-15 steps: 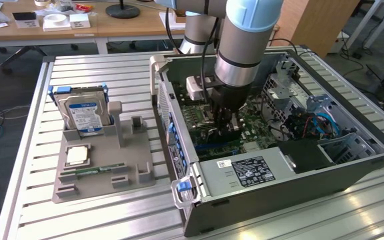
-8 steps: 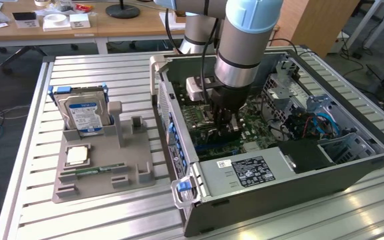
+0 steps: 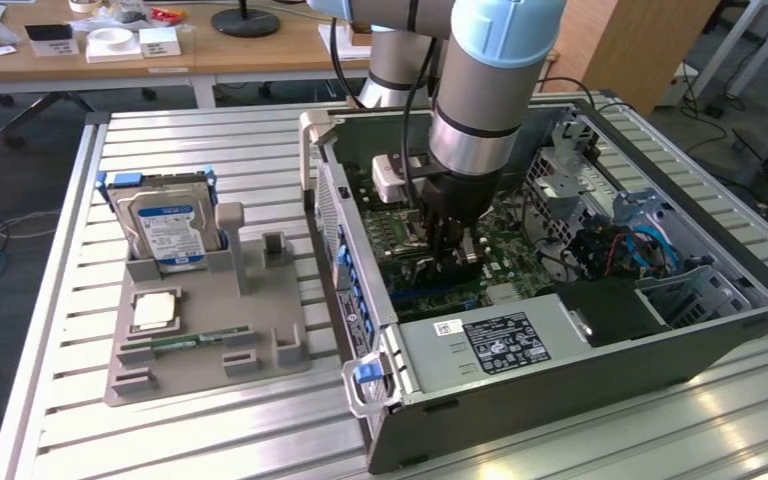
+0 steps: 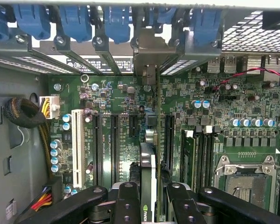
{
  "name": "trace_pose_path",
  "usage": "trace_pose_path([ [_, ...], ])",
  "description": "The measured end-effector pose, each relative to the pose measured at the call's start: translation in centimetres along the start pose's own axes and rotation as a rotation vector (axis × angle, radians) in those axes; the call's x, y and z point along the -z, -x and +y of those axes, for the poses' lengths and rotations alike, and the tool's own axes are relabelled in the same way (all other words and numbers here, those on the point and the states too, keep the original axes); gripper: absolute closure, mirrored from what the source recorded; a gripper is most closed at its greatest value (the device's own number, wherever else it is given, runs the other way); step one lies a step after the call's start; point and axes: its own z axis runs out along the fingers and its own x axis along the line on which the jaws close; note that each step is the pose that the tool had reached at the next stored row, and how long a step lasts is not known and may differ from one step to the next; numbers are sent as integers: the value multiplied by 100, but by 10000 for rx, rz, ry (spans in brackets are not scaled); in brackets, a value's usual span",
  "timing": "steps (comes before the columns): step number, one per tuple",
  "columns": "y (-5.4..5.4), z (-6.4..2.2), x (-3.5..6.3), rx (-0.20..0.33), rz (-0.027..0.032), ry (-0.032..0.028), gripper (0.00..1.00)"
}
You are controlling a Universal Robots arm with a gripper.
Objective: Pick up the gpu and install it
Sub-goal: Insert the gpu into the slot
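Observation:
My gripper [image 3: 448, 252] reaches down inside the open computer case [image 3: 704, 330], just above the green motherboard [image 3: 518, 270]. In the wrist view the gripper [image 4: 149, 198] is shut on the gpu [image 4: 148, 163], seen edge-on as a thin upright card between the black fingers [image 4: 127, 200]. The card stands over the motherboard [image 4: 126, 107], in line with the gap between two long black expansion slots [image 4: 169, 140]. Its silvery bracket [image 4: 149, 56] reaches the rear slot openings of the case. Whether the card's lower edge sits in a slot is hidden.
A grey holder tray [image 3: 271, 355] on the slatted table holds a hard drive with a blue-white label [image 3: 164, 225], a square processor chip [image 3: 155, 310] and a slim memory stick [image 3: 195, 341]. The power supply [image 3: 491, 345] sits at the case rear. Blue latches [image 4: 116, 21] line the rear slots.

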Motion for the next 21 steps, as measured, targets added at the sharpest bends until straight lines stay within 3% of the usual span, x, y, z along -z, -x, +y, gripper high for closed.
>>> trace_pose_path([
  [21, 1, 0, 0, 1, -1, 0, 73],
])
